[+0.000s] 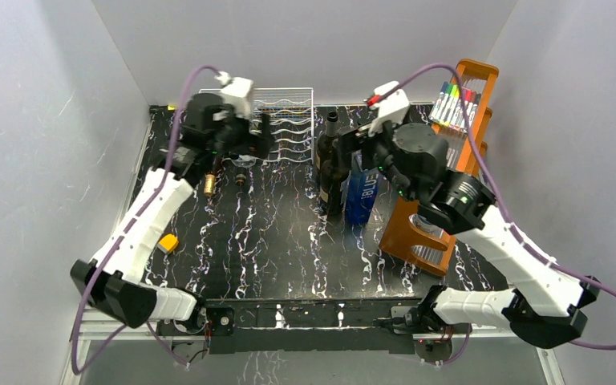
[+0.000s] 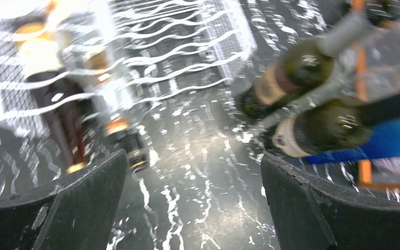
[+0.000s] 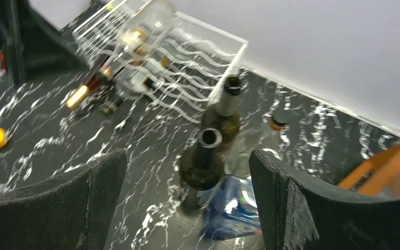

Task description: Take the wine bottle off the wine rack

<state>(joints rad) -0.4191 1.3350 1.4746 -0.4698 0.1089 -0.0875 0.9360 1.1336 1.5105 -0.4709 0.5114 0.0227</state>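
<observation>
The silver-white wire wine rack (image 1: 287, 120) stands at the back of the table. Two wine bottles lie in its left cradles, necks pointing forward: one with a gold cap (image 1: 212, 181) and one with a dark neck (image 1: 241, 175). My left gripper (image 1: 250, 143) is open and empty, hovering well above these bottles at the rack's left front. In the left wrist view the gold-capped bottle (image 2: 57, 109) and the rack (image 2: 182, 47) are blurred beyond the open left gripper (image 2: 195, 208). My right gripper (image 1: 356, 149) is open and empty over the standing bottles (image 3: 204, 161); the rack also shows in the right wrist view (image 3: 192, 62).
Two dark bottles (image 1: 333, 164) and a blue box (image 1: 362, 192) stand right of the rack. A clear bottle with an orange cap (image 3: 276, 125) stands behind them. A tall orange wooden rack (image 1: 441, 184) with markers is at the right. A small yellow object (image 1: 168, 242) lies at the front left.
</observation>
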